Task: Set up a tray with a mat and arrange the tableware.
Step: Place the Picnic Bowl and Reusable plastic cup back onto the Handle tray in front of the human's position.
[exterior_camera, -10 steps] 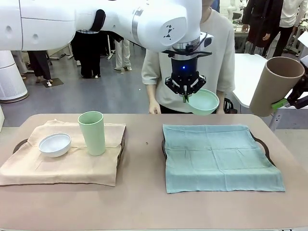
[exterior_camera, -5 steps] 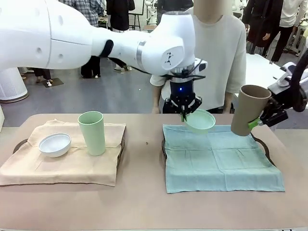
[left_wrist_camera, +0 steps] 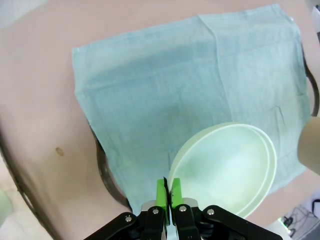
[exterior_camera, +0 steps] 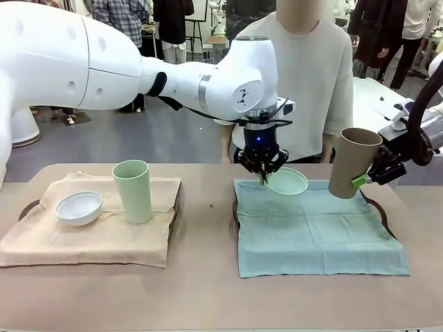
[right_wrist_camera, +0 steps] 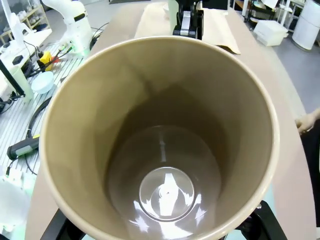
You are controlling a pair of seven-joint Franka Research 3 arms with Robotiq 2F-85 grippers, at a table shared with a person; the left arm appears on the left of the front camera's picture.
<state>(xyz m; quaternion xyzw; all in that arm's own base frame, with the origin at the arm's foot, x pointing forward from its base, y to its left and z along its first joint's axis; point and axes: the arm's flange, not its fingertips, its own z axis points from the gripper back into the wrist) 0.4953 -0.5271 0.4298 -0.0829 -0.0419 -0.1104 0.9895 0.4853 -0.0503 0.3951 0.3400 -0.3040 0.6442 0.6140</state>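
Left gripper (exterior_camera: pixel 264 174) pinches the smooth mint bowl (exterior_camera: pixel 287 182) by its rim above the creased blue cloth (exterior_camera: pixel 315 232); right gripper (exterior_camera: pixel 367 177) apparently clamps the tan cup (exterior_camera: pixel 350 162).

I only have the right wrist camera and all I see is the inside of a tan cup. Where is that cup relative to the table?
Observer: The tan-brown cup hangs tilted over the far right edge of the teal mat, held around its body by the right gripper.
Operator: What's the other arm doing?
Observer: The left gripper pinches the rim of the mint green bowl, low over the far edge of that same mat.
Operator: Is the bowl set down?
Observer: I cannot tell; it sits tilted, with the fingers shut on its rim.
Operator: And the rest of the tableware?
Observer: The white bowl and pale green cup stand on the beige mat, to the robot's left.
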